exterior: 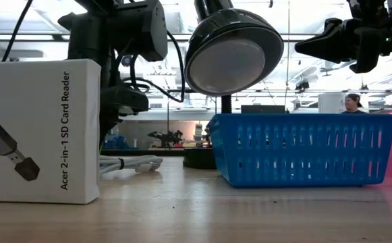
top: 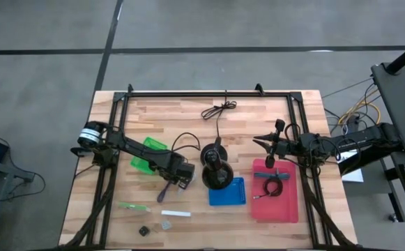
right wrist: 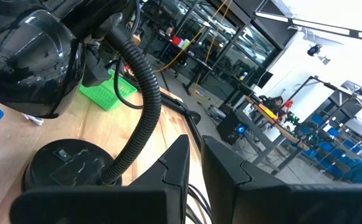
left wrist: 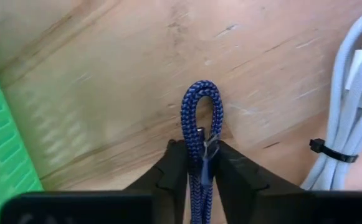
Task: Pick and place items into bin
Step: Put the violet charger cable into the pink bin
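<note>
- The left gripper (left wrist: 196,163) is clenched on a blue braided cord (left wrist: 197,118), pinching it just below the loop that pokes out past the fingertips, at centre frame in the left wrist view.
- In the high view that same gripper (top: 181,176) sits left of centre over the wooden table (top: 272,118), with the cord's tail (top: 164,191) trailing towards the lower left.
- Risk: the pinch is on a thin, slippery braid near the fingertips, so I judge it could slide out on the lift.
- Risk: the trailing length may drag or snag, either on the grey cable (left wrist: 349,93) just beside it or on the lamp (top: 216,171) standing between the gripper and the bins.
- The green bin (top: 150,153) is just beside the gripper, upper left; the blue bin (top: 228,192) lies to its right, past the lamp.
- The right gripper (top: 272,155) waits closed and empty over the top edge of the red bin (top: 275,202), right of centre, which already holds a black cable coil (top: 268,187).
</note>
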{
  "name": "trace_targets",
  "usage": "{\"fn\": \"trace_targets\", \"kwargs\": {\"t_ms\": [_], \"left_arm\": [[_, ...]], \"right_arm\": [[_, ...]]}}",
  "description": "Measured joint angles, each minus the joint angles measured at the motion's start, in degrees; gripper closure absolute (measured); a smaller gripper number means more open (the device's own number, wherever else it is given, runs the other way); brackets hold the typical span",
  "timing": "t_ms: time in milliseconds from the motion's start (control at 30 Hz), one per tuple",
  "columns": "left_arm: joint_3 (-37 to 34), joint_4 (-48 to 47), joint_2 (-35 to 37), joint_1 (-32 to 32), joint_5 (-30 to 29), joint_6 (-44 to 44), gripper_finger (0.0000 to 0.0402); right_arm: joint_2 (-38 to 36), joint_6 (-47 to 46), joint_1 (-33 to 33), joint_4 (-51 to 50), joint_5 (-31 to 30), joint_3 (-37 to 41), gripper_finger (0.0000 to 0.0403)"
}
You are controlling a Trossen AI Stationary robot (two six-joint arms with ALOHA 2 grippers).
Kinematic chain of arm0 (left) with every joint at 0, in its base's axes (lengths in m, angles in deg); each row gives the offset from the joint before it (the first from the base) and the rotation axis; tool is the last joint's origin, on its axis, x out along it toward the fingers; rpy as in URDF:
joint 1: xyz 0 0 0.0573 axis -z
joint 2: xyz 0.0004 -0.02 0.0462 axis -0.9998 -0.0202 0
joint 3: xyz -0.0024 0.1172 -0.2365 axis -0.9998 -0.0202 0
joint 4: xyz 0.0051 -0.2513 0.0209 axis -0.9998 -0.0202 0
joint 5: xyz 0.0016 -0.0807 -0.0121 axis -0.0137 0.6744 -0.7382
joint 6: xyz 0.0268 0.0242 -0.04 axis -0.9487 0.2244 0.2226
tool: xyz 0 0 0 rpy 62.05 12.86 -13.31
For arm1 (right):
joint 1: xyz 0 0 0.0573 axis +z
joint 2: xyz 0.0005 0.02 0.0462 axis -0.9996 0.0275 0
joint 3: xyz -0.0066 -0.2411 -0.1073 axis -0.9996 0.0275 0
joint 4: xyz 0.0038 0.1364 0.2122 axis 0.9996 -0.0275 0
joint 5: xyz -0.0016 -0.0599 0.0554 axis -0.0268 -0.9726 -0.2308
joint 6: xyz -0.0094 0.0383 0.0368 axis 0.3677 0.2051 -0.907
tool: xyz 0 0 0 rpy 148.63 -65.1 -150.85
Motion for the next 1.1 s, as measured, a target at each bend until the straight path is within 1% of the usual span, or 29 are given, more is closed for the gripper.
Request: {"fn": "trace_targets", "kwargs": {"t_ms": [133,200,567,1000,1100], "left_arm": [[-0.1,-1.0,0.0,-0.1,0.0,-0.4,0.038],[-0.1,-1.1,0.0,-0.1,0.0,-0.5,0.0385],[0.0,-1.2,2.5,-0.4,1.1,-1.9,0.0392],[0.0,-1.6,7.3,-0.4,1.5,-2.0,0.0392],[0.0,-2.2,8.3,-0.5,2.4,-4.8,0.0392]], "right_arm": [[0.0,0.0,0.0,0.0,0.0,0.0,0.0371],[0.0,0.0,0.0,0.0,0.0,0.0,0.0371],[0.0,0.3,0.0,0.0,0.0,0.1,0.0371],[0.0,0.4,0.0,0.0,0.0,0.2,0.0371],[0.0,0.4,0.0,0.0,0.0,0.2,0.0371]]}}
